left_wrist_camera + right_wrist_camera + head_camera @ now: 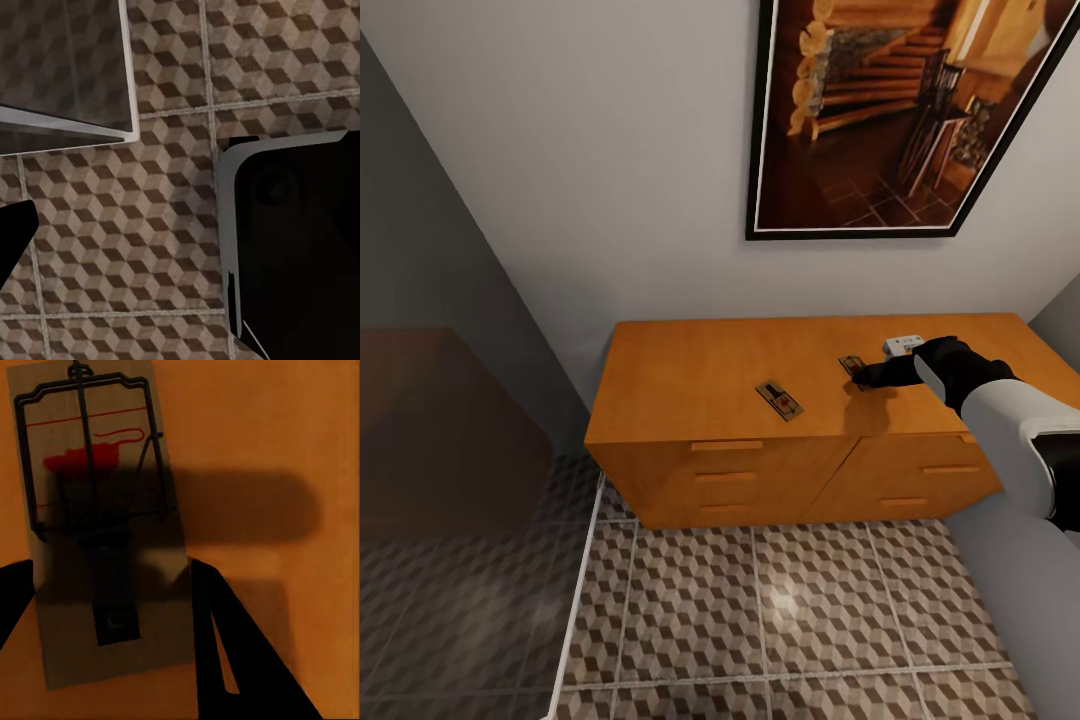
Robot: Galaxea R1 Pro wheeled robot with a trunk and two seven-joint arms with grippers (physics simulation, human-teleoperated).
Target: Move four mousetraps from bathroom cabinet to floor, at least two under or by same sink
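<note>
Orange-brown wooden cabinet (710,375), low and wide, flat top, drawer fronts with slim bar handles; stands against a pale wall under a black-framed picture of a timber staircase (890,110).

Flat tan wooden mousetrap with dark wire and red mark (779,399): lies on the cabinet top near its front edge, about the middle, well apart from the arm.

Second mousetrap of the same kind (850,364): on the cabinet top, at 2 o'clock from the first. The right wrist view shows its board (97,472) between the two dark fingers (225,645), one at each long side, with no clear gap visible at either.

Right gripper (866,376), black, on a white-sleeved arm: hovers at that second trap, jaws spread wide around it, not closed.

Small white box-shaped object (905,346): on the cabinet top, just beside the right wrist at 12 o'clock.

Bathroom floor of square tiles printed with brown, beige and white cubes (760,610): fronts the cabinet; also seen in the left wrist view (135,225).

Left gripper: one dark fingertip (11,240) shows above the tiles; whether the claw is spread or closed cannot be told.
</note>
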